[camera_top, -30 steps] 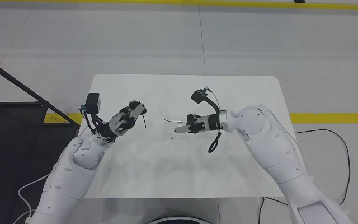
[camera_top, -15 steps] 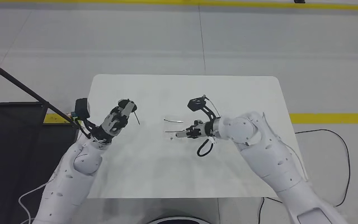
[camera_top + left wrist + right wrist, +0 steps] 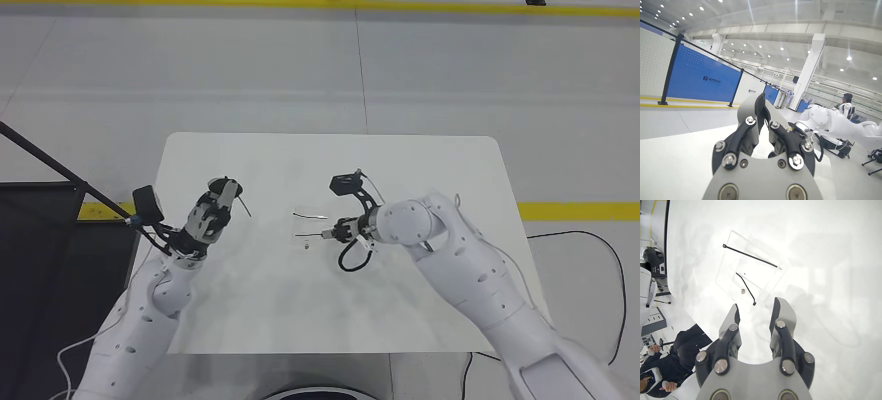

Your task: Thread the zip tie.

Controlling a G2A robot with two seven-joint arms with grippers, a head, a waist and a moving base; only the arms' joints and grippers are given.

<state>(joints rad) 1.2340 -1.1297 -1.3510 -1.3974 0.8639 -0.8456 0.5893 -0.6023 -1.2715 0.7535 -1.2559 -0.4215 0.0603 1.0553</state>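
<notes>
left end effector: clenching a black zip tie over the table
right end effector: hanging released near a bent zip tie
right wrist view: showing a clear sheet under it

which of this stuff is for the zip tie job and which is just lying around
For the job:
- held tie, in the shut left claw
- long tie and bent tie, lying in front of the open right claw

Lying about:
- clear sheet under those two ties
- small pale scrap on the sheet
</notes>
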